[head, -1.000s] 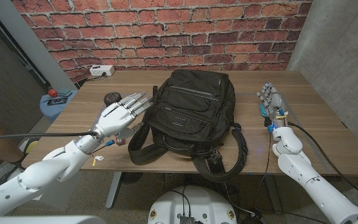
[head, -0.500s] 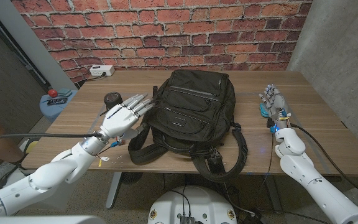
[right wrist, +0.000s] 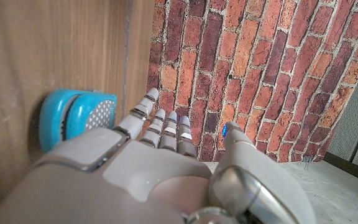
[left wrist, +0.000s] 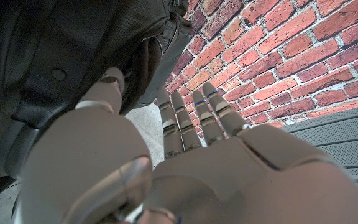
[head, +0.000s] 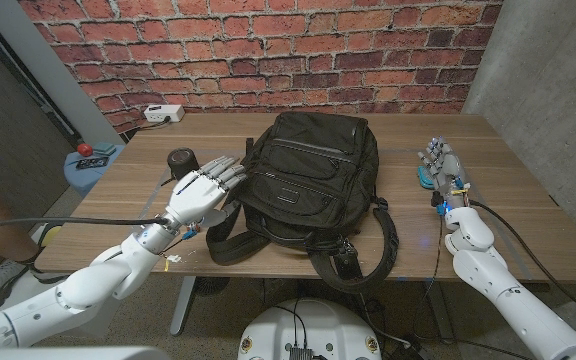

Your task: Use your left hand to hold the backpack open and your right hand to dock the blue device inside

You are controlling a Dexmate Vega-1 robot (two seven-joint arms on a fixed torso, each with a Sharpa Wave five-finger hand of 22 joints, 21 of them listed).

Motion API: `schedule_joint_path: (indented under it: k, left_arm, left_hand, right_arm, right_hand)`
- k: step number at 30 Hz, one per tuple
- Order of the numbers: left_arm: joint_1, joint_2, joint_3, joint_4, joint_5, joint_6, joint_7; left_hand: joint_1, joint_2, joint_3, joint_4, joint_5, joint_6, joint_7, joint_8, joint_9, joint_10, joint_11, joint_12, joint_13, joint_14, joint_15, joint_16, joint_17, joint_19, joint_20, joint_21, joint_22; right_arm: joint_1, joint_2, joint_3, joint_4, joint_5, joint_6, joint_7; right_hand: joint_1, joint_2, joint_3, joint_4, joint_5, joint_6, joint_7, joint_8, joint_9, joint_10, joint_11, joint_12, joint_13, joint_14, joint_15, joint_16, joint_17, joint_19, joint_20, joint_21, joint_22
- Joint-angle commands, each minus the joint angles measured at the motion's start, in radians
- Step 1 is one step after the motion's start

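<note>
We judged the black backpack (head: 303,190), lying closed at mid-table, as soft and floppy, best taken at its zipped edge, where our left hand (head: 201,188) hovered half closed and still closing, fingers together. The blue device (head: 425,177) lay just beside our right hand (head: 444,165), unclenched and empty; it looked small, rigid and light, and we read no writing anywhere.

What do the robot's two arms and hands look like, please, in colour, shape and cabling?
Both arms are glossy white, rounded shells. The left hand and right hand are silver-grey with segmented metallic fingers and small blue marks near the fingertips. A black cable runs along each forearm, and small yellow and blue tags sit at the wrists.
</note>
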Motion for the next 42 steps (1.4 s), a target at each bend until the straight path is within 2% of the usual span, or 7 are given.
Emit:
schedule_joint_path:
  k: [1,5,17,20,25,32,42]
  left_arm:
    - [-0.046,-0.018,0.06,0.022,-0.014,0.007,0.06]
    - [-0.063,-0.025,0.075,0.027,-0.014,0.008,0.062]
    - [-0.131,-0.06,0.126,0.063,0.004,0.003,0.074]
    - [-0.145,-0.065,0.133,0.069,0.003,-0.002,0.086]
    - [-0.159,-0.066,0.135,0.062,-0.004,-0.007,0.099]
    - [-0.161,-0.059,0.129,0.043,-0.014,-0.002,0.097]
    - [-0.166,-0.05,0.106,0.014,-0.042,-0.011,0.077]
  left_hand:
    - [0.035,0.024,-0.027,0.001,-0.001,0.107,-0.009,0.078,0.037,0.094,-0.026,0.085,0.058,0.088,-0.036,0.046,0.031,0.04,0.004,0.011,0.006]
    - [0.046,0.032,-0.033,0.0,0.001,0.139,-0.018,0.106,0.051,0.122,-0.033,0.117,0.082,0.126,-0.051,0.063,0.041,0.044,0.002,0.01,0.006]
    - [0.061,0.043,-0.039,-0.001,0.005,0.129,-0.019,0.125,0.071,0.113,-0.033,0.141,0.114,0.133,-0.051,0.067,0.054,0.042,0.003,0.006,0.007]
    - [0.075,0.055,-0.044,-0.002,0.006,0.165,-0.022,0.151,0.078,0.156,-0.044,0.177,0.136,0.171,-0.059,0.083,0.064,0.055,0.001,0.009,0.007]
    - [0.081,0.083,-0.046,0.011,0.012,0.353,-0.02,0.234,0.053,0.293,-0.065,0.259,0.171,0.276,-0.084,0.105,0.076,0.09,-0.015,0.02,0.008]
    - [0.049,0.081,-0.047,0.019,0.009,0.438,-0.029,0.239,-0.006,0.415,-0.067,0.254,0.102,0.365,-0.104,0.116,0.075,0.111,-0.03,0.028,0.008]
    - [0.038,0.078,-0.046,0.016,0.005,0.464,-0.041,0.225,-0.044,0.458,-0.08,0.23,0.06,0.394,-0.117,0.117,0.069,0.115,-0.036,0.03,0.007]
  right_arm:
    - [0.004,-0.002,0.0,0.014,0.011,-0.007,0.019]
    - [0.009,-0.002,-0.001,0.022,0.012,-0.01,0.025]
    - [0.02,0.003,0.0,0.056,0.024,-0.008,0.045]
    - [0.021,0.001,0.0,0.057,0.025,-0.01,0.046]
    - [0.023,-0.001,0.002,0.059,0.028,-0.014,0.048]
    - [0.027,-0.004,0.002,0.06,0.029,-0.018,0.051]
    - [0.031,-0.012,-0.002,0.047,0.022,-0.031,0.045]
  right_hand:
    - [0.006,0.006,0.004,-0.007,0.002,-0.003,0.0,0.001,0.002,0.003,0.003,0.001,0.0,0.008,0.003,0.0,0.004,0.005,-0.019,0.006,0.004]
    - [0.005,0.006,0.004,-0.007,0.002,-0.003,0.0,0.001,0.002,0.002,0.001,0.0,0.0,0.007,0.003,0.0,0.004,0.005,-0.02,0.006,0.004]
    - [0.005,0.007,0.004,-0.007,0.002,-0.003,-0.001,0.001,0.002,0.004,0.003,0.001,0.0,0.007,0.004,0.0,0.004,0.005,-0.019,0.006,0.004]
    - [0.005,0.007,0.004,-0.007,0.002,-0.002,-0.001,0.001,0.002,0.003,0.001,0.001,0.0,0.007,0.003,0.0,0.005,0.005,-0.02,0.006,0.004]
    - [0.005,0.007,0.004,-0.007,0.002,-0.003,0.0,0.001,0.002,0.004,0.002,0.001,0.0,0.006,0.004,0.0,0.005,0.005,-0.02,0.006,0.004]
    - [0.004,0.007,0.004,-0.007,0.002,-0.002,0.0,0.001,0.003,0.003,0.0,0.0,0.0,0.007,0.006,0.0,0.005,0.005,-0.02,0.006,0.004]
    - [0.004,0.007,0.005,-0.007,0.002,-0.004,0.0,0.001,0.002,0.002,0.002,0.0,0.0,0.006,0.005,0.0,0.006,0.005,-0.02,0.005,0.004]
